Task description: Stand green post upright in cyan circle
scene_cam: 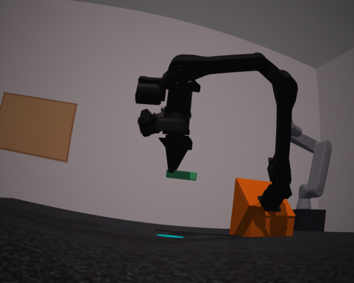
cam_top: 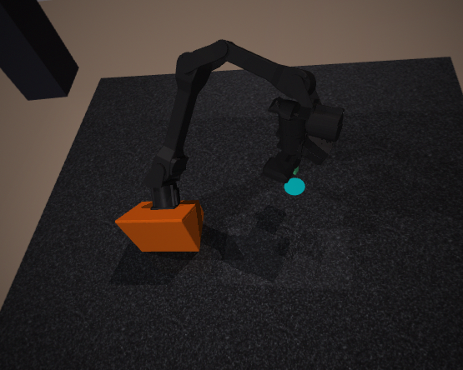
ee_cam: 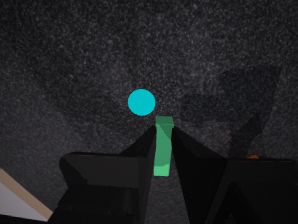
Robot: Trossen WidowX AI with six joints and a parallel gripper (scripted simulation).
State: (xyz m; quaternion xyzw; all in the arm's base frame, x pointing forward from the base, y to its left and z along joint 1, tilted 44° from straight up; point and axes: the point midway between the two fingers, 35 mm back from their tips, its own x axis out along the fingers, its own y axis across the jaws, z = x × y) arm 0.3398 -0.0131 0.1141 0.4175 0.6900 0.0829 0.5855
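Note:
The green post is held lying nearly level, high above the table. My gripper points down and is shut on the post near one end; the longer part sticks out toward the base side in the exterior view. In the top view the fingers hide most of the post. The cyan circle lies flat on the table, below the gripper. In the wrist view it is just beyond the post's far end and a little to the left.
The orange block carries the arm's base on the dark table. A grey arm on a dark box stands behind it. A dark beam hangs at the upper left in the top view.

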